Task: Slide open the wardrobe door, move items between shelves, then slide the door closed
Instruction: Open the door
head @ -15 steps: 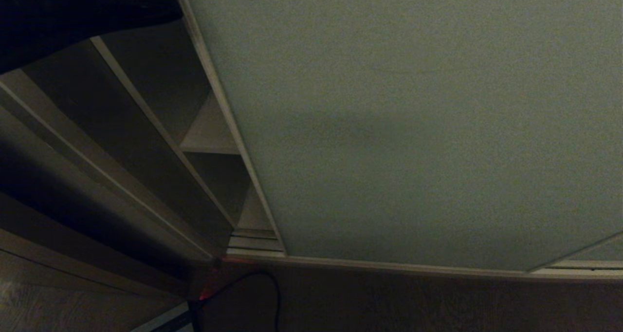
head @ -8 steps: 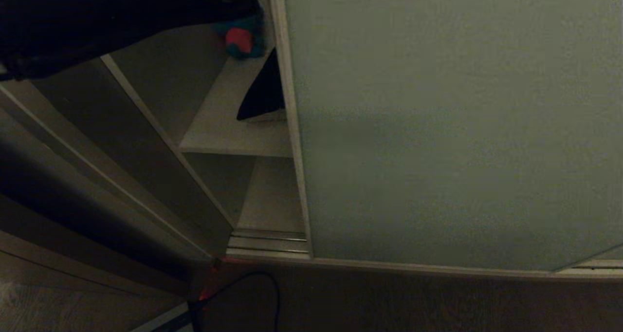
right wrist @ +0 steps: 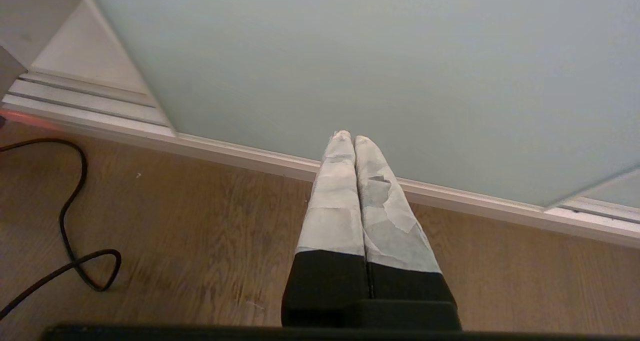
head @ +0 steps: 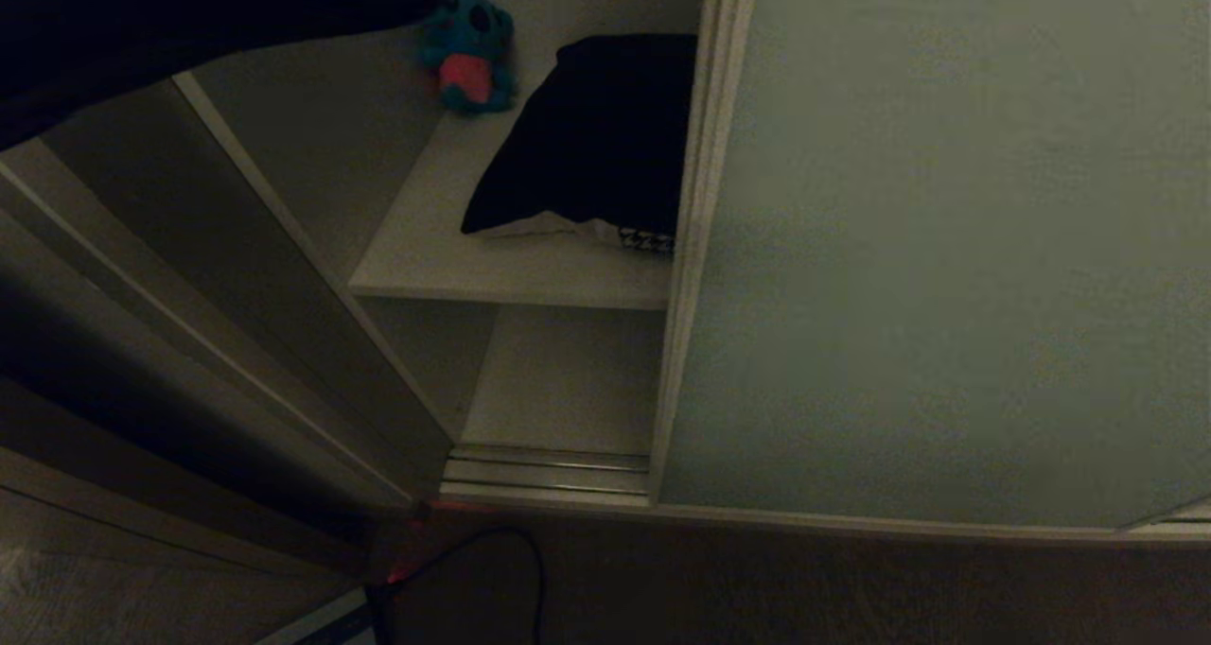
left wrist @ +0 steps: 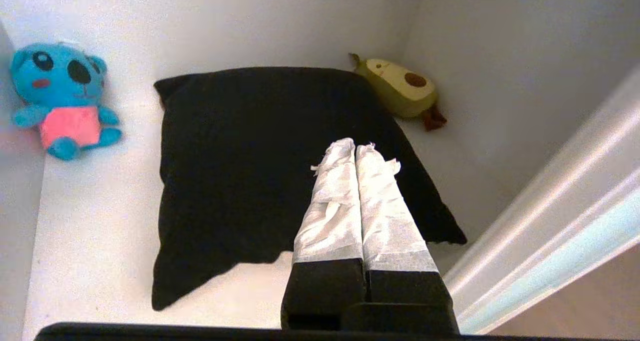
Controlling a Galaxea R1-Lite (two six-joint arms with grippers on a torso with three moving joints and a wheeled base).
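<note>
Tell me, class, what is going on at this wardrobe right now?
The sliding wardrobe door is partly open. On the exposed shelf lie a black cushion, a blue plush toy and an avocado plush. The left gripper hovers shut above the cushion; the right gripper, shut, hangs over the floor.

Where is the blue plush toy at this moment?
In the head view, the blue plush toy sits at the back left corner of the upper shelf, against the wall, left of the black cushion.
</note>
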